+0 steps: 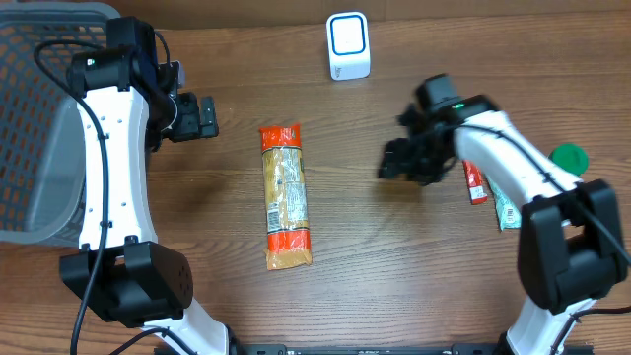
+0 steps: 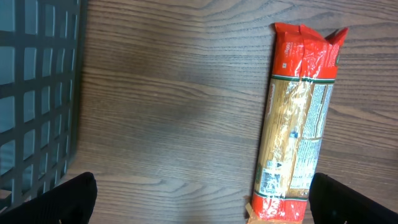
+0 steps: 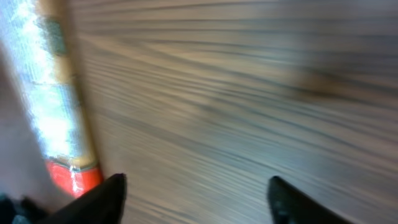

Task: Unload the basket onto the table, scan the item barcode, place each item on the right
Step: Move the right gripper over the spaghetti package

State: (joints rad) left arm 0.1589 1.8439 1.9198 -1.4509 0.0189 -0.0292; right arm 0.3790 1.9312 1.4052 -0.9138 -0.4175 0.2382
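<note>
Spaghetti packet (image 1: 284, 197): lies flat mid-counter with its long axis running 12 to 6 o'clock, orange-red bands at both ends, printed panel up; nothing touches it.
Barcode scanner (image 1: 348, 46): white with a blue-ringed face, stands at 1 o'clock from the packet, well apart from it.
Right tool (image 1: 404, 158): between 2 and 3 o'clock of the packet, over bare wood; fingers spread, released, nothing between them. Its wrist view is blurred.
Left tool (image 1: 202, 116): between 10 and 11 o'clock of the packet, fingers spread wide, released and empty; its wrist view shows the packet off toward its right finger.
Counter (image 1: 394, 266): brown wood grain.
Wire basket (image 1: 39, 118): grey, at the counter's 9 o'clock edge, beside the left arm.
Red packet (image 1: 476, 182), teal packet (image 1: 506, 209), green lid (image 1: 569, 158): grouped at 3 o'clock, partly under the right arm.
</note>
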